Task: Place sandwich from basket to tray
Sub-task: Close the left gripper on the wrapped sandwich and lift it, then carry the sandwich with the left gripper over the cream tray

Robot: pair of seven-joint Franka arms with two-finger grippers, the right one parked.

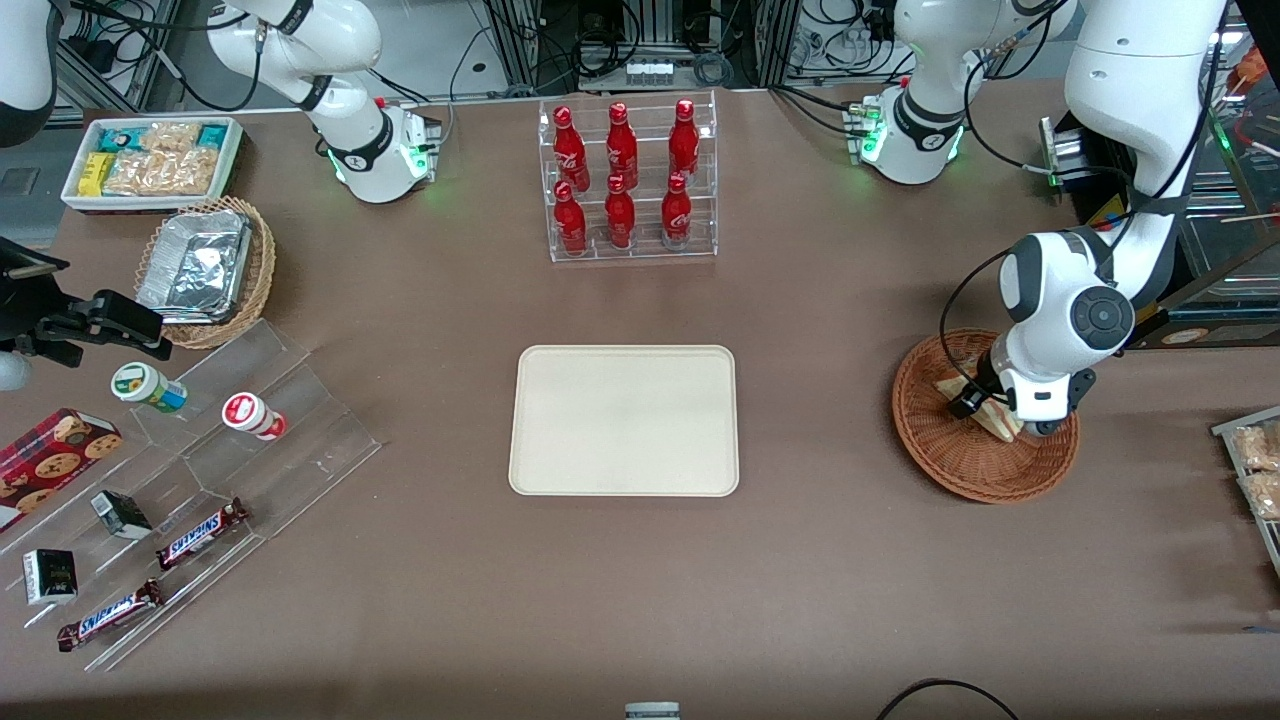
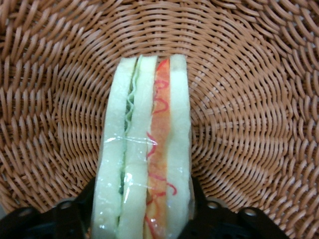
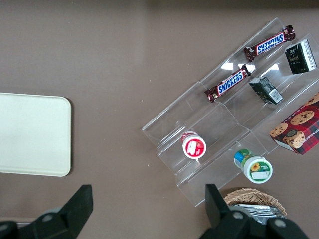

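Tool (image 1: 1000, 420) down inside the basket (image 1: 940, 455), its two dark fingers (image 2: 75, 211) pressed against the outer bread faces of the sandwich (image 2: 147, 149), clamped on it. Sandwich stands on edge on the wicker: pale bread slices, a green leafy layer, an orange-red filling layer with red streaks, clear wrap glinting across it. Basket round, reddish-brown weave, on the tabletop (image 1: 820, 560) toward the working arm's end. Tray (image 1: 625, 420) cream, rectangular, well apart from the basket.
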